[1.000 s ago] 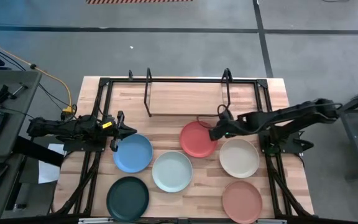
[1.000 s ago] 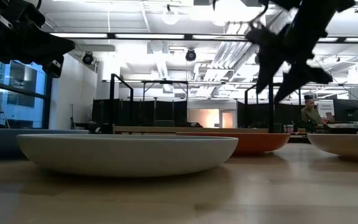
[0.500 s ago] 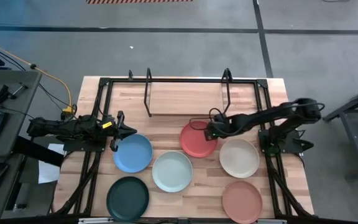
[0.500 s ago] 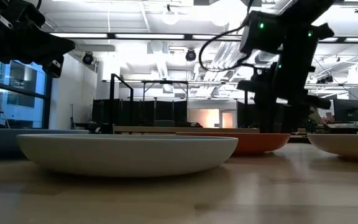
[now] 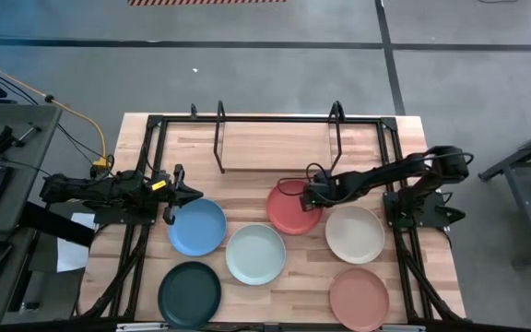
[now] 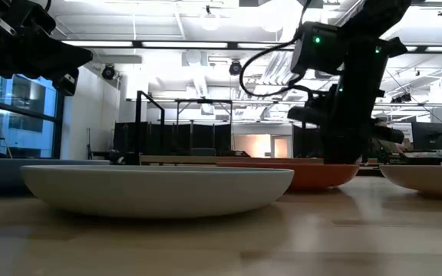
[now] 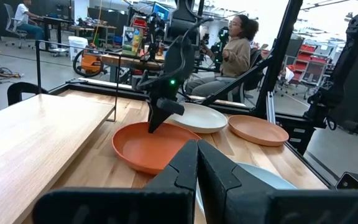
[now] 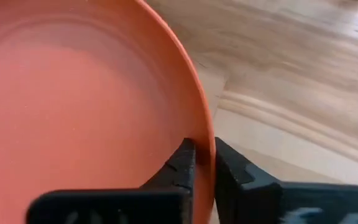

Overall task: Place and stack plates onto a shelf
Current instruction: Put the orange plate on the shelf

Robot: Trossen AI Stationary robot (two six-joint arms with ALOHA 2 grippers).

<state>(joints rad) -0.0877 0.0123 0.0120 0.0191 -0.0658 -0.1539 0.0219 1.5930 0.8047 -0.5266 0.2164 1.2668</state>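
**Coral rim caught between the right claw's fingers**

Coral red plate (image 5: 292,208) lies flat on the butcher-block tabletop (image 5: 275,281), and the right gripper (image 5: 308,195) has come down onto its rim on the side facing the right arm's base. In the right wrist view one dark finger (image 8: 178,167) sits inside the dish and the other just outside, with the thin rim edge (image 8: 205,146) pinched between them, so the claw is clenched on this plate. The right arm stretches low and nearly level from the table's right edge toward the middle, wrist tipped down.

Just behind the claw, toward its own base, the cream plate (image 5: 355,233) lies close to the coral one, leaving little room on that side. Beyond the claw, toward the table's far edge, the shelf (image 5: 277,146) stands with its light board bare between the black upright loops; the strip of wood between it and the coral plate is open. The pale mint plate (image 5: 255,253) lies near the coral plate's front-left, the terracotta pink plate (image 5: 359,298) past the cream one at the near edge.

The left gripper (image 5: 188,193) waits at the table's left side, fingers pressed together, high above the rim of the blue plate (image 5: 197,227), with the dark green plate (image 5: 190,293) further toward the near edge.
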